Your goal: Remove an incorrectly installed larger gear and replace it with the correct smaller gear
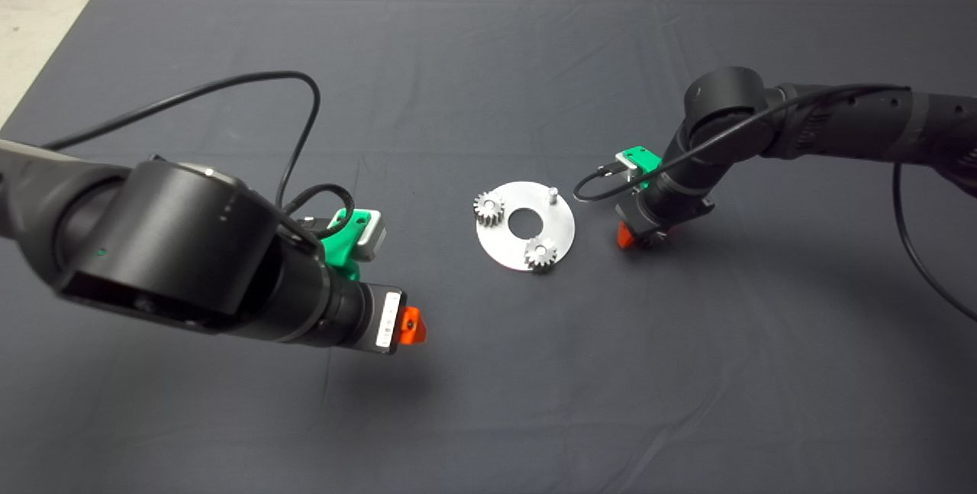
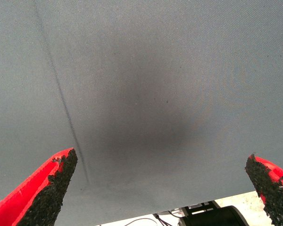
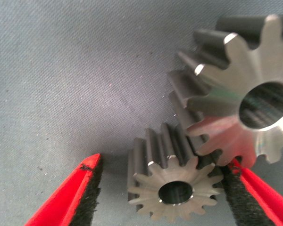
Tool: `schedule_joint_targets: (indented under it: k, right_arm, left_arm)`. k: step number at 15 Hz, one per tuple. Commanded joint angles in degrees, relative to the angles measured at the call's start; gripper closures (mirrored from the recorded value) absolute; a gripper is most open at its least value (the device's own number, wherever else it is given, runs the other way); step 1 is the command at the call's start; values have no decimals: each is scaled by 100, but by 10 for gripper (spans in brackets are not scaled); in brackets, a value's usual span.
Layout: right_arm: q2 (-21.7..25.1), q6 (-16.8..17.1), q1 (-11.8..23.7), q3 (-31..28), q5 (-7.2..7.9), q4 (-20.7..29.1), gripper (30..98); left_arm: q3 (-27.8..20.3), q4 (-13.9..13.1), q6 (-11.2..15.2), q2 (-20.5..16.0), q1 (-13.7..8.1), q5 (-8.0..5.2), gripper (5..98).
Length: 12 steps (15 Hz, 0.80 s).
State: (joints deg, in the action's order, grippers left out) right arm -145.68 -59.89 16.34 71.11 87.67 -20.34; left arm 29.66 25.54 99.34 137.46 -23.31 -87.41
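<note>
In the right wrist view the smaller gear (image 3: 172,188) lies flat on the mat, and the larger gear (image 3: 240,99), with its coarse long teeth, rests against it on the far side. My right gripper (image 3: 162,165) is open and straddles the smaller gear. One pad stands clear of it and the other is close to both gears. Seen from the head camera, the right gripper (image 1: 637,234) is down on the mat just right of the round steel plate (image 1: 504,246) and hides both gears. My left gripper (image 1: 412,326) hovers open and empty, left of the plate.
The plate carries two small bright gears (image 1: 488,208) (image 1: 540,253) and one bare pin (image 1: 552,193) on its far right side. Black cables loop from both wrists. The left wrist view shows mostly bare mat (image 2: 146,84) between the fingers.
</note>
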Motion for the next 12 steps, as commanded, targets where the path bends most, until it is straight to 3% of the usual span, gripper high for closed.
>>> schedule_joint_targets:
  k: [1,3,12]
  right_arm:
    - [17,-14,113,77,733,-225,634]
    - [26,-17,116,77,733,-225,596]
    - [26,-14,125,24,733,-225,562]
  left_arm:
    - [30,74,-29,7,-16,-92,115]
    - [30,74,-82,5,-16,-89,115]
    - [-14,65,-90,-4,-16,-92,115]
